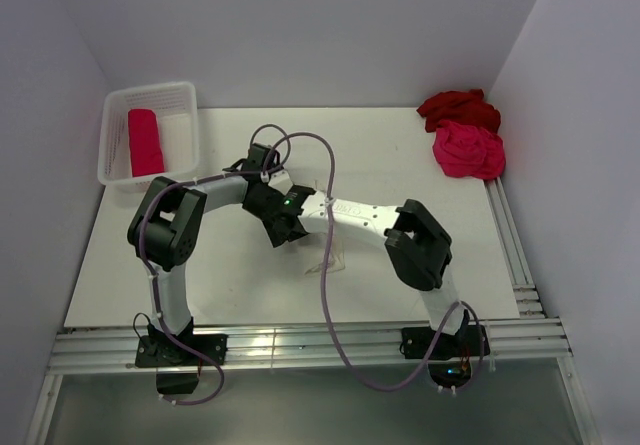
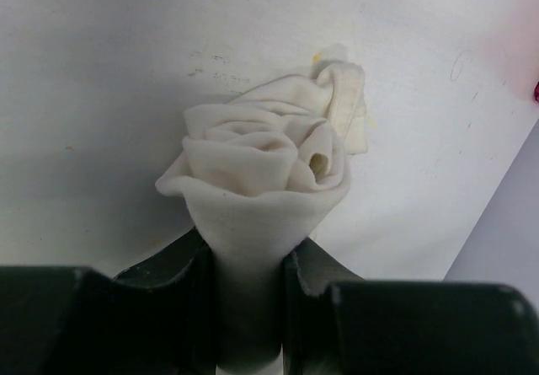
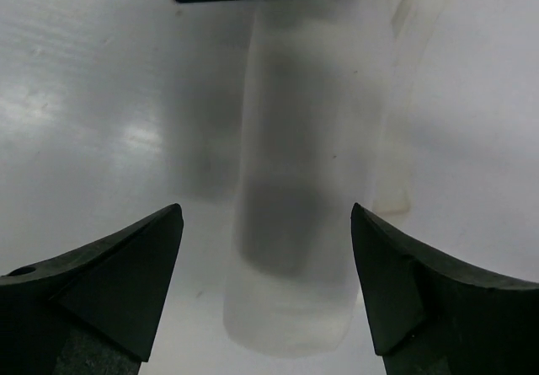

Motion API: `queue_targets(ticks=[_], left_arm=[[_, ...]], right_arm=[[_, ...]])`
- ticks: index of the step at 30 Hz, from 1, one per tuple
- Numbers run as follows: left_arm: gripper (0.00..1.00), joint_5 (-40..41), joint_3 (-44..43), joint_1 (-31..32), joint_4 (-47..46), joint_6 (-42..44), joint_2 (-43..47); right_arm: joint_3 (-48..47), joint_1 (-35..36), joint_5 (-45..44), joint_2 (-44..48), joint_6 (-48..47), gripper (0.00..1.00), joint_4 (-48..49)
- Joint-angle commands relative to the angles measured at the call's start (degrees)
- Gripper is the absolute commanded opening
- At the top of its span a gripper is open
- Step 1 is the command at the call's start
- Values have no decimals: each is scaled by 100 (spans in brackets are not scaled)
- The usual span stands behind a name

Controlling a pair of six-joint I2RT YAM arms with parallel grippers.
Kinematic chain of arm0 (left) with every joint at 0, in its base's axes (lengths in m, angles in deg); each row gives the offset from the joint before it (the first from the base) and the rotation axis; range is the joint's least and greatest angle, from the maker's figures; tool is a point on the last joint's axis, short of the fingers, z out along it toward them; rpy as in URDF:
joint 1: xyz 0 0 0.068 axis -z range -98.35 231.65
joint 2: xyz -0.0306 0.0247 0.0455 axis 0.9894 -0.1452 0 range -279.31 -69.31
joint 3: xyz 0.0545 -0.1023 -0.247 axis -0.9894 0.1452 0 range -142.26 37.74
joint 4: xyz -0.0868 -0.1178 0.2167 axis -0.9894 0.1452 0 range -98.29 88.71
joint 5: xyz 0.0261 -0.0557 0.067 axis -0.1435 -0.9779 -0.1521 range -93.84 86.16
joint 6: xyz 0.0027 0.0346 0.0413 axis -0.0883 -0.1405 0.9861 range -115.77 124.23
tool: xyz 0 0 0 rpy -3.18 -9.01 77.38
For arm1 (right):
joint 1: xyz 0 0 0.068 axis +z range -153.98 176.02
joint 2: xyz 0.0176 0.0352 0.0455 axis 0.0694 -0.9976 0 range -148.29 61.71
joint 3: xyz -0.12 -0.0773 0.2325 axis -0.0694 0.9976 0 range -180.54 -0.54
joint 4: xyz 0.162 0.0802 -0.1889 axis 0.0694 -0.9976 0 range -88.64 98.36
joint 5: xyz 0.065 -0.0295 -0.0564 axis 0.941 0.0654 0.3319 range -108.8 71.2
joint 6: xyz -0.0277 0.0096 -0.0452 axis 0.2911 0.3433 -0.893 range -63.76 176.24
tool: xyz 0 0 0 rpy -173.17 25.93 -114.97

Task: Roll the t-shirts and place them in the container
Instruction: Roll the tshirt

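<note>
The cream-white cotton t-shirt, wound into a soft cylinder [image 2: 261,173], sits mid-table under the two wrists, and the left gripper [image 2: 247,261] has it pinched across the body, fingers narrowed onto the cloth. Its far end blooms open like a rose, and a loose flap pokes out beyond it – the part most likely to unwind. The right gripper [image 3: 265,215] stands wide on either side of the same roll [image 3: 290,223], its black fingers [image 3: 126,265] apart from the cloth as far as the blurred view shows.

My read: the rolling is not quite done and the right gripper's hold is next. To do it well, the right gripper should close on the roll before the left one lets go, so no layer comes loose. The left should hold firm and keep still until then – a swing could shake the flap out.

The white plastic mesh basket [image 1: 150,87] at the far left holds a pink-red tight roll [image 1: 145,143]; there is room beside it. The crumpled dark red t-shirt [image 1: 458,108] and hot pink t-shirt [image 1: 468,151] wait unrolled at the white table's [image 1: 400,165] far right corner
</note>
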Motion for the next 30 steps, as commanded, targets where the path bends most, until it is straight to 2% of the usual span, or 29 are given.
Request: queue_targets(ticks=[1, 8, 16, 24, 30], left_arm=[[0, -147, 184, 55, 617, -57, 97], [0, -226, 289, 46, 538, -110, 124], [0, -270, 298, 19, 529, -92, 106], [0, -367, 325, -16, 477, -74, 62], [0, -428, 325, -42, 477, -39, 19]], right_arm=[[-460, 162, -1049, -349, -61, 87, -564], [-988, 311, -1709, -1106, 9, 85, -1188], [-988, 443, -1684, -1292, -17, 81, -1101], [-1015, 628, -1341, -1389, 71, 81, -995], [-629, 654, -1130, -1239, -17, 82, -600]])
